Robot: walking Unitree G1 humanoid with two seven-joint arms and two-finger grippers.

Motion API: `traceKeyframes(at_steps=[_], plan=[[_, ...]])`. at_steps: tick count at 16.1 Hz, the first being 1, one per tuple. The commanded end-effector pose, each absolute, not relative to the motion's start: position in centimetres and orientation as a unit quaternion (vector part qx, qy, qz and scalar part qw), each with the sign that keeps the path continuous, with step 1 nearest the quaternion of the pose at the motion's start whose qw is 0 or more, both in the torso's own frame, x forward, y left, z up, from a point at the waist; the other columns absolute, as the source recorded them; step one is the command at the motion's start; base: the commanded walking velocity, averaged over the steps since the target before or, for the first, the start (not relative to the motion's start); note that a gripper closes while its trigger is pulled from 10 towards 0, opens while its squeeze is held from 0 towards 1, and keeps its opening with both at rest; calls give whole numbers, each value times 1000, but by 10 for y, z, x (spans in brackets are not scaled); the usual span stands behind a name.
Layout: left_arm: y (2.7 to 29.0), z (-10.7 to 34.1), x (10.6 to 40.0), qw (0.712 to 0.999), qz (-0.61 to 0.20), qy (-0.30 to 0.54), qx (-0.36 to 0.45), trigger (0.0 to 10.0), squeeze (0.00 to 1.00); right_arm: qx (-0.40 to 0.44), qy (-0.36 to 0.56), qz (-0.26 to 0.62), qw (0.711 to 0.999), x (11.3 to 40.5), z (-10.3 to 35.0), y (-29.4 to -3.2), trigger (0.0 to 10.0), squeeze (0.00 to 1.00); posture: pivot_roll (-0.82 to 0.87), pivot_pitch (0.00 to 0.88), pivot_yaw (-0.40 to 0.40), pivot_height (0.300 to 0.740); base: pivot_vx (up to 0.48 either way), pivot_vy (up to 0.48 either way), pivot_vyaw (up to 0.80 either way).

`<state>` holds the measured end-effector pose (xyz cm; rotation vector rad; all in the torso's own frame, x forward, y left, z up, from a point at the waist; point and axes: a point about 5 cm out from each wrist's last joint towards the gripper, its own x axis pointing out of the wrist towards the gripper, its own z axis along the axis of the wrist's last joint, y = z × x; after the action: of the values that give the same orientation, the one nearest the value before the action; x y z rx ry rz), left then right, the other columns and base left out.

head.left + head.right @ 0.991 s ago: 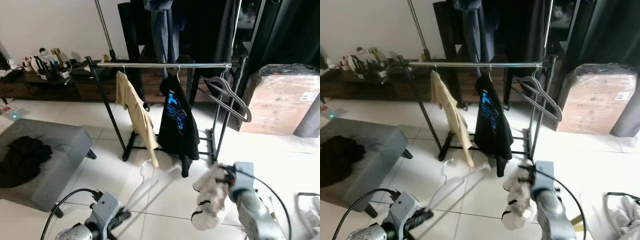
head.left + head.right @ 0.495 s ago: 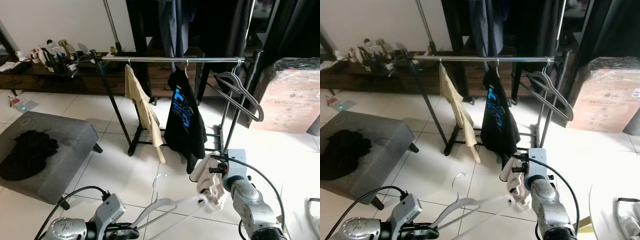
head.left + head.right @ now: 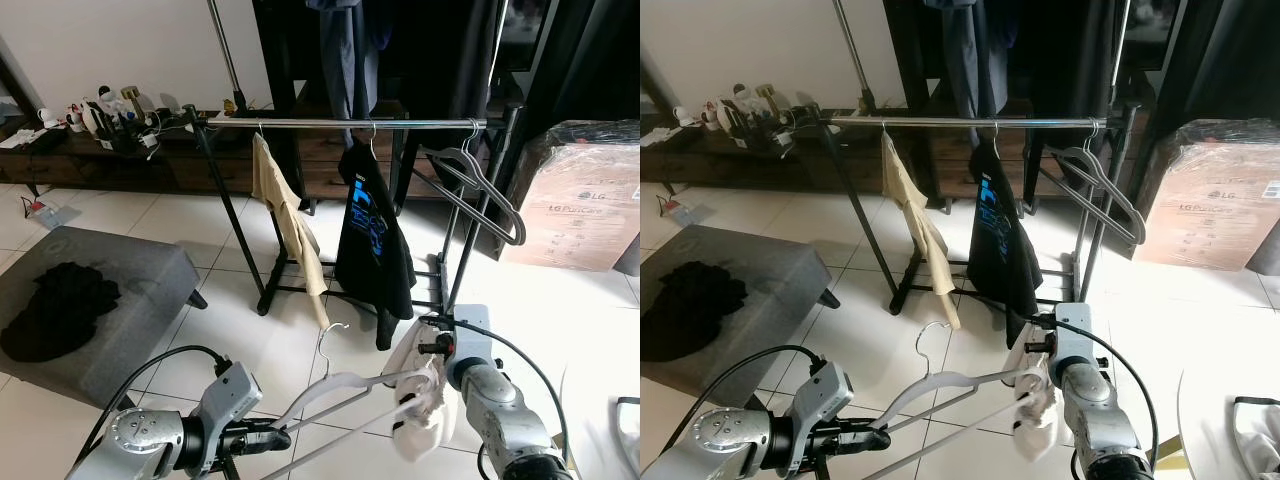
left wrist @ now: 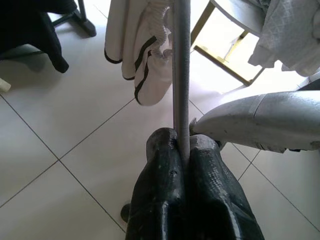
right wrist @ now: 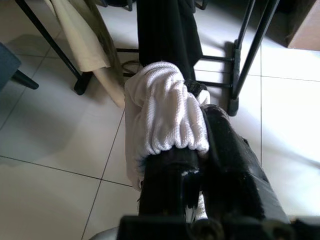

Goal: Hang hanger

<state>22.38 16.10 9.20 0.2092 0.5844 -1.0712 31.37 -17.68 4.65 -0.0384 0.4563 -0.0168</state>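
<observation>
Your left gripper [image 4: 182, 150] is clenched on the bar of the white hanger [image 3: 345, 385], a grip the left wrist view confirms and the head views show too. The right wrist view shows your right gripper [image 5: 192, 145] clamped on a bunched white garment [image 5: 167, 117], the cloth wrapped over the black fingers [image 5: 230, 150].

In the head views, your left arm reaches low from the left and holds the hanger out level toward the right, hook up. Your right arm is raised at the lower right, with the garment draped at the hanger's far end.

Beyond lies a white tiled floor [image 3: 250, 330]. A grey ottoman [image 3: 110, 300] carrying dark cloth stands to the left. Farther off, the clothes rack [image 3: 350, 123] holds a beige garment [image 3: 285, 225], a black shirt [image 3: 372, 240] and empty hangers [image 3: 480, 190]. A wrapped box [image 3: 585, 200] stands at the right.
</observation>
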Motion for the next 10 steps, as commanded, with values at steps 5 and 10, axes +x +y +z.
traceKeyframes(at_steps=[5, 10], plan=[[153, 95, 234, 837, -482, 239, 102, 10000, 0, -17, 224, -7, 975, 318, 50, -173, 10000, 0, -127, 78, 90, 740, 0, 0, 0], [141, 90, 236, 854, -465, 224, 68, 10000, 0, -10, 252, -6, 968, 319, 53, -169, 10000, 0, -131, 103, 85, 740, 0, 0, 0]])
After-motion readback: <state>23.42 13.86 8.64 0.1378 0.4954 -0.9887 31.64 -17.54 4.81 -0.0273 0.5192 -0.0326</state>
